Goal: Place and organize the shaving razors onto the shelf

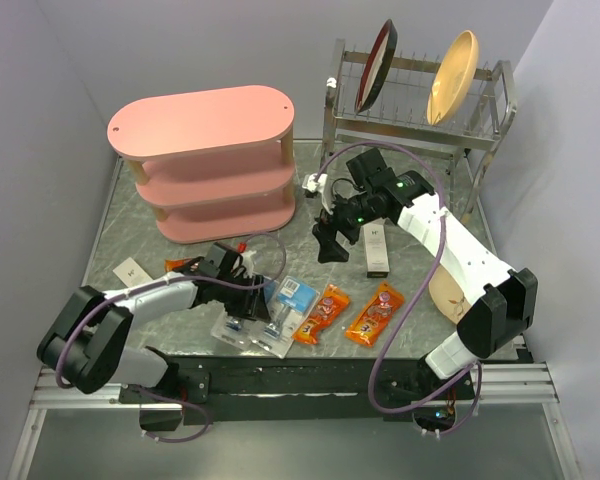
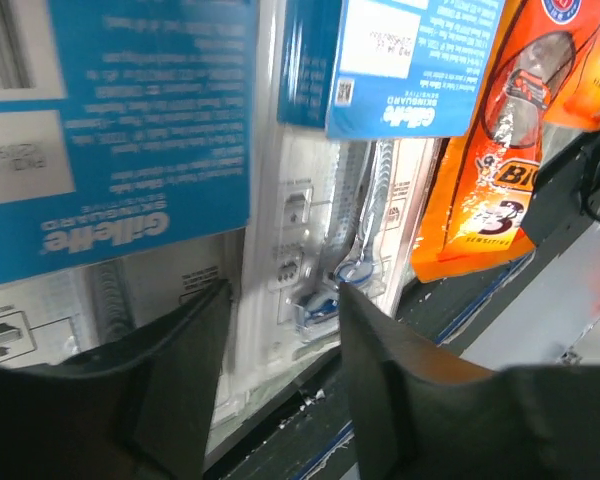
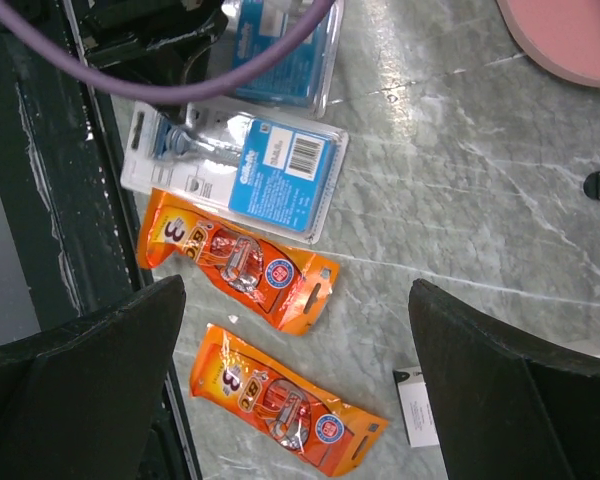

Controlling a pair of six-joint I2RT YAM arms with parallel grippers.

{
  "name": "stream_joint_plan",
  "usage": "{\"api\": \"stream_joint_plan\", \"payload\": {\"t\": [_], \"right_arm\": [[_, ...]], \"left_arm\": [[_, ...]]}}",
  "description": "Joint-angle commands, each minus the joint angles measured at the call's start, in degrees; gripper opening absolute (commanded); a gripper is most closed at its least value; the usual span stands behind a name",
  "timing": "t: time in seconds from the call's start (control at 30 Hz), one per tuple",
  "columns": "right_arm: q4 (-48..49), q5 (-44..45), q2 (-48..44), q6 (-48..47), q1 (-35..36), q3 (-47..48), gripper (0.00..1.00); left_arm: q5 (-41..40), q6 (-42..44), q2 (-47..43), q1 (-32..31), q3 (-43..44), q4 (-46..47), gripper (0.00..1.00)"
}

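Two clear razor blister packs with blue cards lie side by side at the near edge of the table, one on the left (image 1: 235, 326) and one on the right (image 1: 290, 308). My left gripper (image 1: 252, 298) is open just above them. In the left wrist view its fingers (image 2: 180, 370) stand apart over the clear plastic of the right pack (image 2: 340, 240), beside the left pack's blue card (image 2: 110, 130). My right gripper (image 1: 332, 248) is open and empty, high over the table. Its view shows one pack (image 3: 245, 170) and the other (image 3: 280, 60) partly under a cable. The pink shelf (image 1: 210, 160) stands at the back left.
Two orange packets (image 1: 320, 312) (image 1: 373, 312) lie right of the packs. A white-and-black box (image 1: 377, 248) lies under the right arm, another (image 1: 130, 270) at the left. A metal dish rack (image 1: 420, 110) with plates stands at the back right.
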Motion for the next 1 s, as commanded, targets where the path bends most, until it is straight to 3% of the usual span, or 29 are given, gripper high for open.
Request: {"api": "stream_joint_plan", "payload": {"t": [0.0, 0.1, 0.13, 0.17, 0.3, 0.47, 0.63, 0.67, 0.7, 0.77, 0.8, 0.9, 0.97], "right_arm": [[-0.14, -0.47, -0.64, -0.35, -0.62, 0.99, 1.00], [0.57, -0.56, -1.26, 0.26, -0.80, -0.33, 1.00], [0.83, -0.47, -1.43, 0.53, -0.97, -0.60, 1.00], [1.01, -0.56, -1.69, 0.62, -0.97, -0.78, 1.00], [1.36, -0.30, -1.70, 0.88, -0.89, -1.22, 1.00], [2.15, -0.21, -1.70, 1.32, -0.97, -2.27, 1.00], [3.12, -0.21, -1.00, 2.90, -1.06, -2.97, 1.00], [3.20, 0.49, -0.99, 3.25, -1.06, -3.06, 1.00], [3.38, 1.37, -0.99, 4.12, -1.15, -3.32, 1.00], [3.65, 4.09, -1.08, 4.40, -1.41, -5.07, 1.00], [2.16, 4.19, -0.99, -0.48, -1.24, -5.69, 1.00], [0.74, 7.25, -2.13, -10.15, -0.89, -11.05, 1.00], [4.16, 10.16, -2.75, -13.95, -0.80, -14.99, 1.00]], "left_arm": [[0.90, -0.48, 2.59, -1.63, 0.67, 0.24, 0.50], [3.89, -0.66, 3.56, -1.54, -0.39, 2.26, 0.40], [4.42, -0.75, 3.91, -1.54, -0.65, 2.79, 0.27], [5.12, -0.92, 3.92, -1.54, -1.18, 3.40, 0.21], [6.00, -1.80, 2.86, -1.45, -2.59, 7.70, 0.17], [6.18, -0.84, 1.81, -1.54, -1.72, 10.43, 0.01], [7.06, 1.36, 3.30, -1.54, 2.94, 11.40, 0.01], [7.23, 1.36, 3.65, -1.45, 4.86, 11.23, 0.02], [7.24, 2.15, 3.83, -1.54, 5.75, 10.97, 0.12], [7.41, 2.94, 3.74, -1.54, 7.95, 9.92, 0.18], [6.89, 3.29, 3.39, -1.45, 8.48, 9.30, 0.32], [3.55, 4.69, 0.94, -0.75, 10.07, 5.53, 0.53], [1.53, 5.05, -1.00, 1.96, 10.24, 2.37, 0.62]]}}
